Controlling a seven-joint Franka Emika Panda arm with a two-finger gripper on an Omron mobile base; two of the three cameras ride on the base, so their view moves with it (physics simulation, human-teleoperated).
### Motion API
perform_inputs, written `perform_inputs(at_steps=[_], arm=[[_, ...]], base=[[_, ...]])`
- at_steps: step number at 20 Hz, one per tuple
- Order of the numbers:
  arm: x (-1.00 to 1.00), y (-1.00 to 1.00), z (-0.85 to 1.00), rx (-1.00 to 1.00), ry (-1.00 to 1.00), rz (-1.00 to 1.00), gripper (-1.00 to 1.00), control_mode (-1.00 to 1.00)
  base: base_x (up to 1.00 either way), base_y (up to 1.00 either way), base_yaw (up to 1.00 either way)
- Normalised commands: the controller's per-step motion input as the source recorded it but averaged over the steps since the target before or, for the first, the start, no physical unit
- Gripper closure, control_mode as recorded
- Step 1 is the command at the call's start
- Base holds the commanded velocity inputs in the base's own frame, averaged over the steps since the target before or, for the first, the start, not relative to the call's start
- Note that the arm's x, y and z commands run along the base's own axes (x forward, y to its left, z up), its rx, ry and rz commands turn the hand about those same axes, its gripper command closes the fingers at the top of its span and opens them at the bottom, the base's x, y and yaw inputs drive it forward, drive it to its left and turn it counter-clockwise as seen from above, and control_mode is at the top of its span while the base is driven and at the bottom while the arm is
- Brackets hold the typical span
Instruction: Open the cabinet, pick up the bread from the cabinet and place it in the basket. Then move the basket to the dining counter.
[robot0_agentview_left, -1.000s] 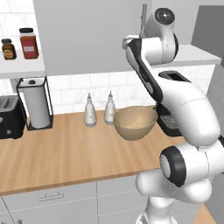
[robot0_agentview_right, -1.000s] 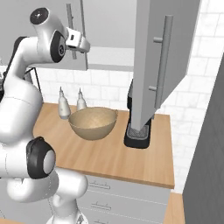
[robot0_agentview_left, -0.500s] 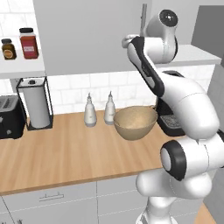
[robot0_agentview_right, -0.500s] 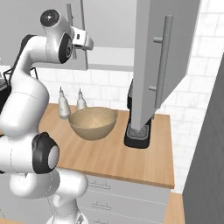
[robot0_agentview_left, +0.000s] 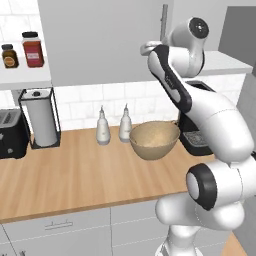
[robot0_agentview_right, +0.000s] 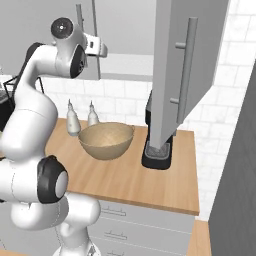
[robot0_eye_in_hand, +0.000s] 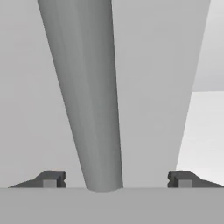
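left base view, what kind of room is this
A kitchen, rendered: a wood worktop under grey wall cabinets, with a toaster, a paper towel roll and a white tile backsplash.

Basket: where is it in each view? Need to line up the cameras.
Left base view: the basket sits right of centre on the wood worktop, right of two white bottles.
Right base view: left of centre, right of the same bottles.
Hand view: none to point at; a cabinet handle runs up the middle.
Shared landmark: the white bottles.
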Motion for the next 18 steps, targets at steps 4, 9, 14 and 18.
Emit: perform_inputs(at_steps=[4,9,14,18], arm=[[0.26,0.09,-0.06,0.0,-0.01,0.05,1.0,-1.0],[-0.14,0.47,-0.01,0.0,-0.04,0.06,1.0,-1.0],[-0.7,0.83,0.0,-0.01,-0.04,0.03,1.0,-1.0],[-1.0,1.0,0.0,-0.06,0.0,0.0,1.0,-1.0]], base=[[0.0,0.0,0.0],[0.0,0.0,0.0],[0.0,0.0,0.0],[0.0,0.0,0.0]])
